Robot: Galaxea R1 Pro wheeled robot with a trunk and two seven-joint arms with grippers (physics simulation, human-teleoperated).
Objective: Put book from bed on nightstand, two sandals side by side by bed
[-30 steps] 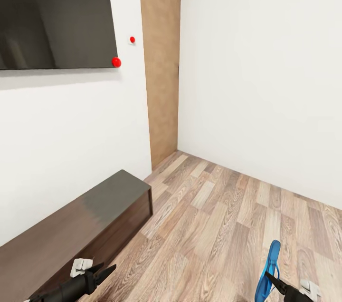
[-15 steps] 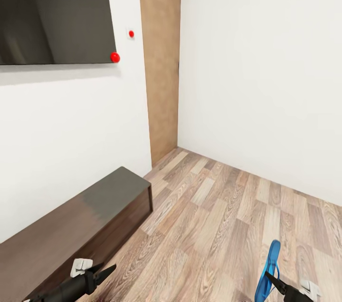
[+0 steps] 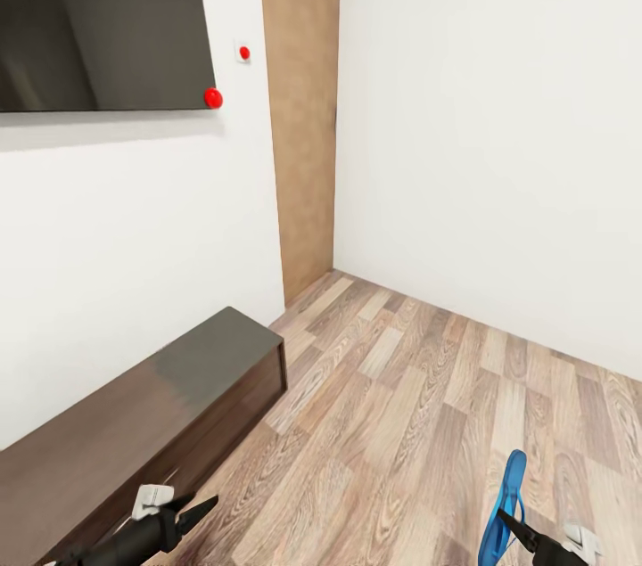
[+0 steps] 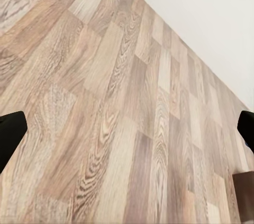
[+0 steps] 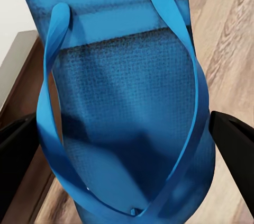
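At the room's corner by the TV cabinet (image 3: 152, 423) | view has tilted down a touch, so the torso is bending | right gripper (image 3: 522, 535) pinching a blue sandal (image 3: 505, 508), carried off the floor | left gripper (image 3: 192, 514) spread, empty | bed still to find.
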